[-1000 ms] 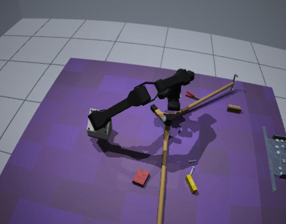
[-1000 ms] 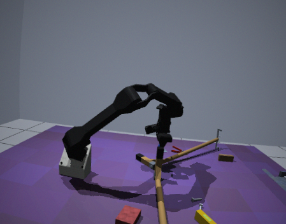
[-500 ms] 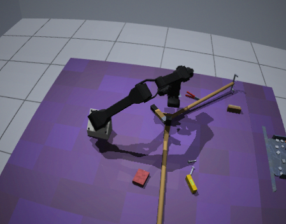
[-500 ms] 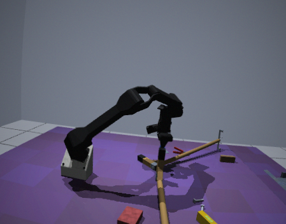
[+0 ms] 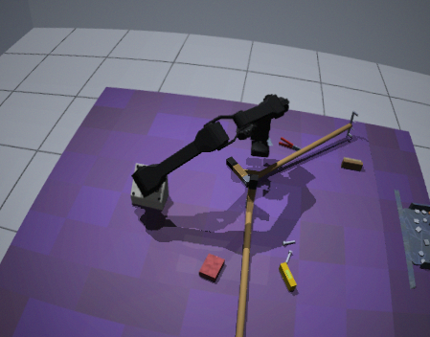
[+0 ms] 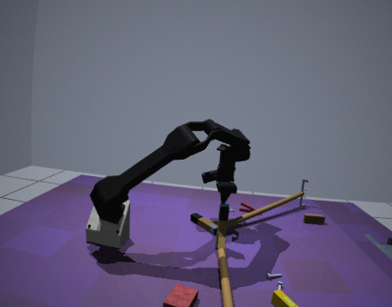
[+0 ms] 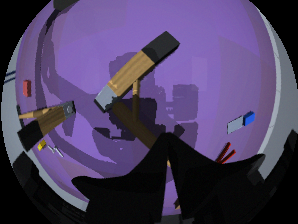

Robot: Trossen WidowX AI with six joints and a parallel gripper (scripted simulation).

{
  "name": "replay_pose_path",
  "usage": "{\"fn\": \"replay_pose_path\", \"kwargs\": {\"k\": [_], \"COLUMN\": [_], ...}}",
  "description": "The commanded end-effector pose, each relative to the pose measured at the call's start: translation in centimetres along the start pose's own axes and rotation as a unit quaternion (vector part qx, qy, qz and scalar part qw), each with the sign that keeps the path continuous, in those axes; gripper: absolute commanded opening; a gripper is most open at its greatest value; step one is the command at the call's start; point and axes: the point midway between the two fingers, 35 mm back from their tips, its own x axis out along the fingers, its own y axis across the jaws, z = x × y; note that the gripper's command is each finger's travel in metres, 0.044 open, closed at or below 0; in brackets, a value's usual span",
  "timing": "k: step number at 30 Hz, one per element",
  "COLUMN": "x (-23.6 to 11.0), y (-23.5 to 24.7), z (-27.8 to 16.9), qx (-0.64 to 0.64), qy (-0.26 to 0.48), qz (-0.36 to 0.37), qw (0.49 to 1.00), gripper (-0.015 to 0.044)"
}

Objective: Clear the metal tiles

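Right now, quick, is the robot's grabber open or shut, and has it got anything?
Gripper: jaws shut, holding nothing; it hangs above where the wooden sticks cross.

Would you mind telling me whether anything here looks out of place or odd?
Yes: the gripper is fully shut with nothing between its fingers, right above the spot where three wooden handles meet, so no scraper is held. Metal tiles lie scattered on the bench plate at the table's right edge.
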Motion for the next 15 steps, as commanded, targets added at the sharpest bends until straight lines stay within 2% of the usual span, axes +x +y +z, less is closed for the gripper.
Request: {"fn": "replay_pose_path", "kwargs": {"k": [1,15], "x": [0.1,0.3], "y": [-0.8,-3.0], "z": [0.1,0.7], "qx": [0.003,0.003], "qy": [-0.002,-0.002], "qz": [-0.001,-0.001], "qw": [1.0,1.0], "gripper": [0.0,0.0]}}
